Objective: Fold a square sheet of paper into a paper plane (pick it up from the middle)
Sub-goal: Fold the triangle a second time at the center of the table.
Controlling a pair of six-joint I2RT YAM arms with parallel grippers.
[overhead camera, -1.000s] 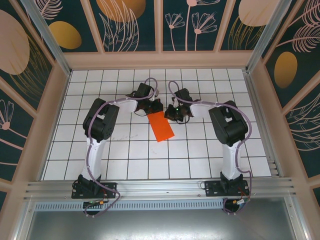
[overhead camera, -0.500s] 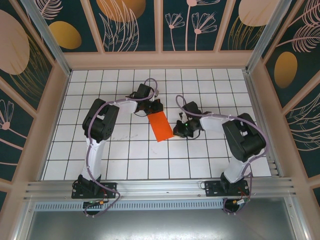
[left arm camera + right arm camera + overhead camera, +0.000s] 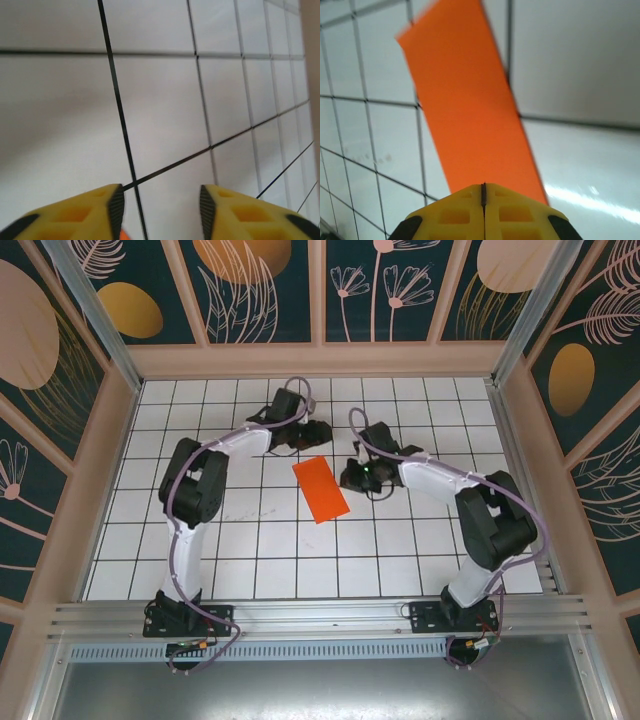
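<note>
The square sheet of paper (image 3: pixel 320 490) lies on the white grid as a narrow orange-red rectangle, folded, slanting from far left to near right. My left gripper (image 3: pixel 318 435) hangs just beyond its far end, apart from it. In the left wrist view this gripper (image 3: pixel 160 202) is open over bare tiles, with a sliver of the paper (image 3: pixel 123 235) at the bottom edge. My right gripper (image 3: pixel 347 478) is at the paper's right long edge. In the right wrist view it (image 3: pixel 483 187) is shut, and the paper (image 3: pixel 470 100) stretches away from its tips. The paper plane is not made yet.
The table (image 3: pixel 250 540) is white with a black grid. Beige frame walls (image 3: pixel 320 360) close it at the back and both sides. An aluminium rail (image 3: pixel 320 615) runs along the near edge, by the arm bases.
My left gripper has opened, let go of the paper's far end and drawn back toward the rear wall. The right gripper swung out to the right, then returned to the paper's right edge.
</note>
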